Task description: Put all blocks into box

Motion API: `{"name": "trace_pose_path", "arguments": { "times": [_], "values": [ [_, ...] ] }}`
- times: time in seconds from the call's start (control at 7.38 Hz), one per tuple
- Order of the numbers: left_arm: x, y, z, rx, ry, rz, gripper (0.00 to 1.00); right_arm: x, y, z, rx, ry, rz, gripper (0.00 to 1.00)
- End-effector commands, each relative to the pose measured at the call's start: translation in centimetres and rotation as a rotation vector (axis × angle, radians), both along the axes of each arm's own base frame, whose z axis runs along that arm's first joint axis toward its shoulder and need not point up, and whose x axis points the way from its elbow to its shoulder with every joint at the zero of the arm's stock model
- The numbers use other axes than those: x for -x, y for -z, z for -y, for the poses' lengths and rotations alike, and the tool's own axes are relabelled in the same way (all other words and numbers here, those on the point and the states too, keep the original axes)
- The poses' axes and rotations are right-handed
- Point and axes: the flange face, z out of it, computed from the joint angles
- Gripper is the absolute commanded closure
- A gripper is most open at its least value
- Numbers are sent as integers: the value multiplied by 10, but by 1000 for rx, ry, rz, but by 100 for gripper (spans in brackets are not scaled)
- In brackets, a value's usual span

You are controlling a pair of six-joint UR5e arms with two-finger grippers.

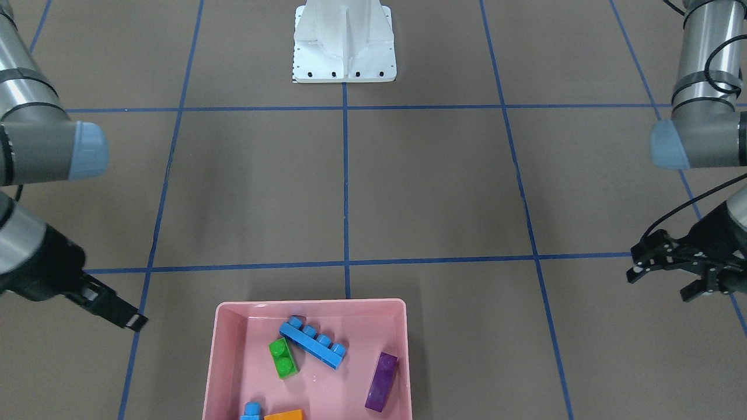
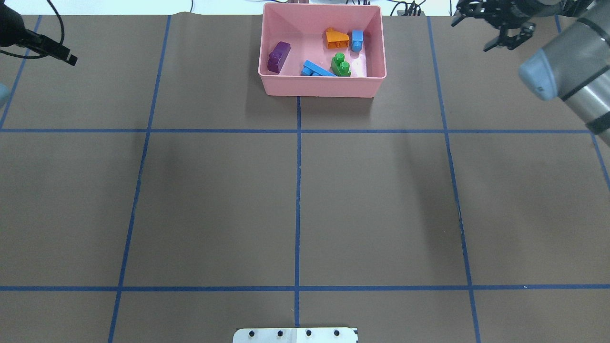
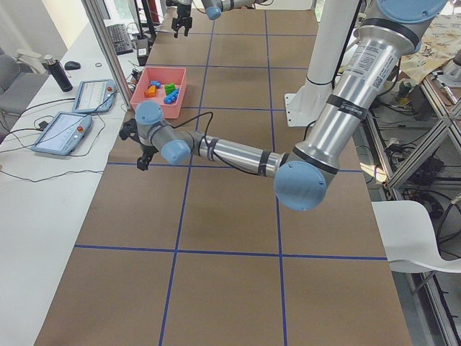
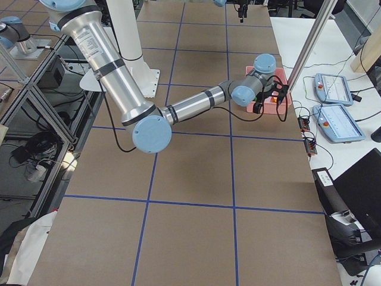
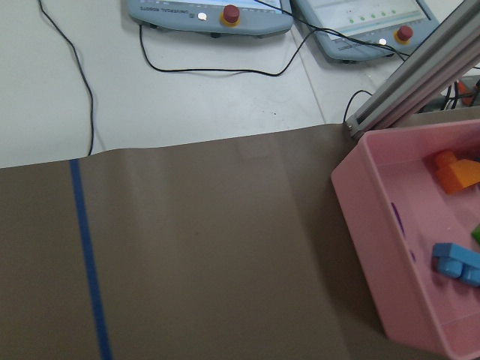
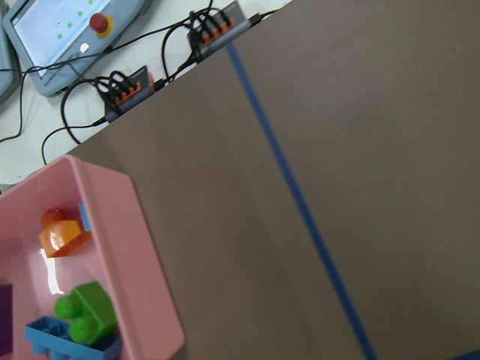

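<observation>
The pink box sits at the table's far edge from the robot, and all the blocks I see lie inside it. They are a long blue brick, a green brick, a purple brick, a tiny blue brick and an orange brick. My left gripper hovers open and empty off one side of the box. On the other side, my right gripper is open and empty too. Neither wrist view shows its own fingers.
The robot's white base plate stands at the near middle of the brown mat, which has blue tape lines. Beyond the mat's far edge lie teach pendants, cables and an aluminium post.
</observation>
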Motion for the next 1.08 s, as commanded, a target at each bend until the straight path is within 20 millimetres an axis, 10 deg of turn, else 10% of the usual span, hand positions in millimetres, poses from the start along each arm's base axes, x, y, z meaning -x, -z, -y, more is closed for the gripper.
{"name": "trace_pose_path", "arguments": {
  "times": [0.0, 0.14, 0.41, 0.95],
  "values": [
    [63, -72, -26, 42, -23, 56, 0, -101, -102, -73, -99, 78, -56, 0],
    [122, -78, -25, 53, 13, 67, 0, -130, -163, -109, -153, 144, -124, 0],
    [158, -123, -48, 123, -9, 64, 0, -168, -246, -167, -237, 298, -222, 0],
    [186, -159, -96, 247, 32, 15, 0, -186, -270, -194, -260, 394, -225, 0]
  ]
}}
